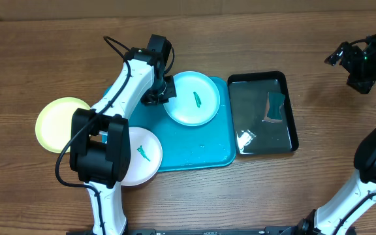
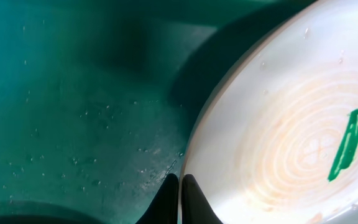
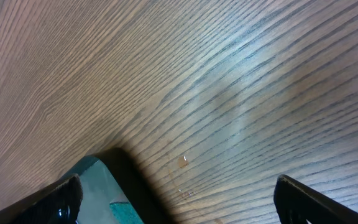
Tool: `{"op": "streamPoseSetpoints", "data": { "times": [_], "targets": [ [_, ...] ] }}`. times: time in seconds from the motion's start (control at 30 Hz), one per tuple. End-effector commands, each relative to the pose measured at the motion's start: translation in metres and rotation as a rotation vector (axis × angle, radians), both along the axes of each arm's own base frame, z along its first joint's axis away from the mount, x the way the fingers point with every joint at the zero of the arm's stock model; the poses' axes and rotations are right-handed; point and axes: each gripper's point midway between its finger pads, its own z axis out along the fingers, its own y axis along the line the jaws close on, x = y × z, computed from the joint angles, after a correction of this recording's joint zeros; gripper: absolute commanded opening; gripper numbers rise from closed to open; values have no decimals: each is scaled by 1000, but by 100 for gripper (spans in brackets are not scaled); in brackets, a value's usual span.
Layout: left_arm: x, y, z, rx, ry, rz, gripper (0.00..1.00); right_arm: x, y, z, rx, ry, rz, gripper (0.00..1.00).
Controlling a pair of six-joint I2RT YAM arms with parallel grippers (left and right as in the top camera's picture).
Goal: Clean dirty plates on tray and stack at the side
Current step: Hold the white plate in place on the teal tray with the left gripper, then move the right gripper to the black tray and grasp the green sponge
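Note:
The turquoise tray [image 1: 201,153] lies mid-table. On its far part rests the pale blue plate [image 1: 187,108], marked with a green smear [image 1: 197,99]. My left gripper [image 1: 164,92] is at this plate's left rim. In the left wrist view the gripper [image 2: 179,186] is shut on the rim of the plate [image 2: 278,124], one finger over the tray [image 2: 73,106], the other over the plate; a dark shadow lies under that edge. A white plate [image 1: 147,147] with a smear sits on the tray's near left corner, partly under the left arm. The yellow-green plate [image 1: 56,121] lies on the table, left of the tray. My right gripper [image 1: 356,60] hangs open far right.
A black tray [image 1: 291,111] stands right of the turquoise one, with a teal sponge [image 1: 276,106] in it. In the right wrist view its corner [image 3: 123,180] shows below the open gripper [image 3: 179,202], over bare wood with small droplets [image 3: 183,161].

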Motion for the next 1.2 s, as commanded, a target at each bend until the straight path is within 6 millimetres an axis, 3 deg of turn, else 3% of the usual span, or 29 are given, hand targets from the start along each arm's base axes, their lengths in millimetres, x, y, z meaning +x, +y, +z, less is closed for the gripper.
{"op": "streamPoseSetpoints", "data": {
  "times": [0.0, 0.37, 0.53, 0.77, 0.9, 1.0, 1.07, 1.17],
  "targets": [
    [-10, 4, -7, 20, 37, 8, 4, 5, -1, 19, -6, -49, -4, 100],
    [-33, 9, -31, 38, 104, 6, 4, 9, -6, 20, -32, -65, -6, 100],
    [-33, 7, -33, 30, 100, 3, 4, 26, -17, 28, -87, -140, -16, 100],
    [-33, 0, -33, 17, 93, -14, 4, 26, -15, 28, -79, -142, -13, 100],
    [-32, -3, -33, 17, 88, -32, 4, 4, 14, 23, 73, -60, 24, 100],
    [-31, -3, -33, 16, 83, -32, 4, -10, 22, 19, 107, -9, 50, 100],
    [-31, -4, -33, 14, 80, -32, 4, -20, 28, 17, 116, 28, 79, 93],
    [-30, -4, -33, 14, 77, -32, 4, -35, 41, 13, 126, 83, 155, 91]
  ]
}}
